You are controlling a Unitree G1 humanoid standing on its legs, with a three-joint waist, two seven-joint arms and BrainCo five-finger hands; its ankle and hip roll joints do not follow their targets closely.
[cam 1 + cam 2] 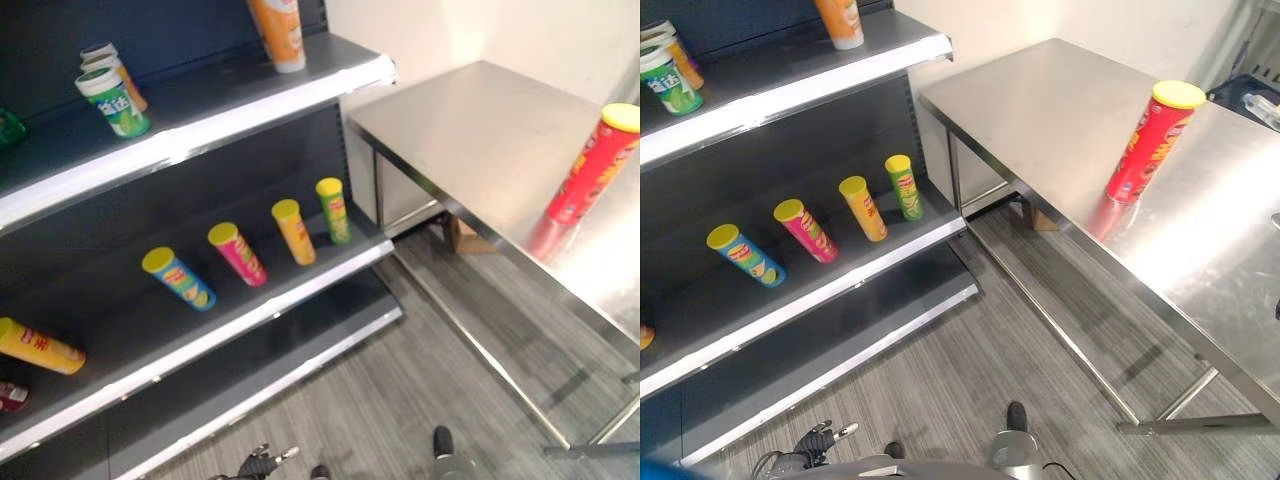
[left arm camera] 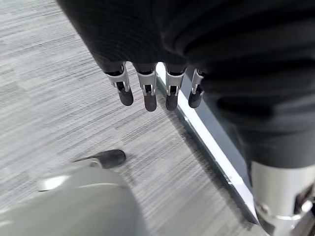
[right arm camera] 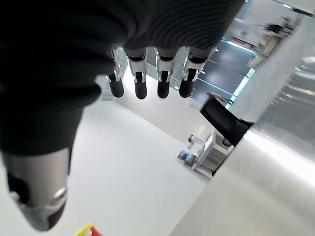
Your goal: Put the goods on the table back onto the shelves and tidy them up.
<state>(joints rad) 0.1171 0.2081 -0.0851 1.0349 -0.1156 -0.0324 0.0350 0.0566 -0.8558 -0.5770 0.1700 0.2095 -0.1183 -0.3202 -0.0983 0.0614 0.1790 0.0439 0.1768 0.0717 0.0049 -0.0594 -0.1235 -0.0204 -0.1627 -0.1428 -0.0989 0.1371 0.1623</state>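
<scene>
Standing on table (image 1: 1060, 130): one red can (image 1: 1150, 143); five cans (image 1: 818, 230) mid-shelf.

A grey wood-grain floor (image 1: 970, 340) runs beneath a stainless steel table (image 1: 1060, 110) (its top glaring with reflected light) set against a pale wall (image 1: 1090, 25). Dark shelving (image 1: 200, 300) with pale front edges stands beside it.
</scene>
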